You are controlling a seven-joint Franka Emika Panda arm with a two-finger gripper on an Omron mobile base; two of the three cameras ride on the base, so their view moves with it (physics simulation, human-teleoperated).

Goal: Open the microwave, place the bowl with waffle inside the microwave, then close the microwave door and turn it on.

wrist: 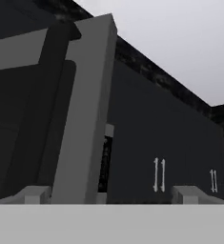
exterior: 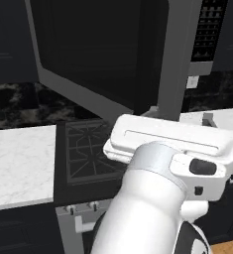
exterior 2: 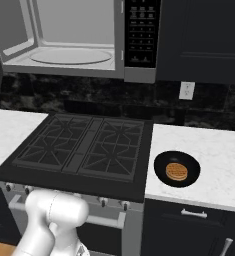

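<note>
Above the black gas stove (exterior 2: 84, 145), the microwave (exterior 2: 139, 40) is seen with its microwave door (exterior: 103, 54) swung wide open, the gripper (wrist: 111, 193) is held with fingers apart near that door's edge, and the bowl (exterior 2: 177, 169) with the waffle (exterior 2: 177, 171) is set on the white counter (exterior 2: 214, 150) right of the stove.

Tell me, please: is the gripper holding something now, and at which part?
Nothing is held. The gripper is open, and its fingers stand apart near the edge of the open microwave door, clamping nothing.
</note>
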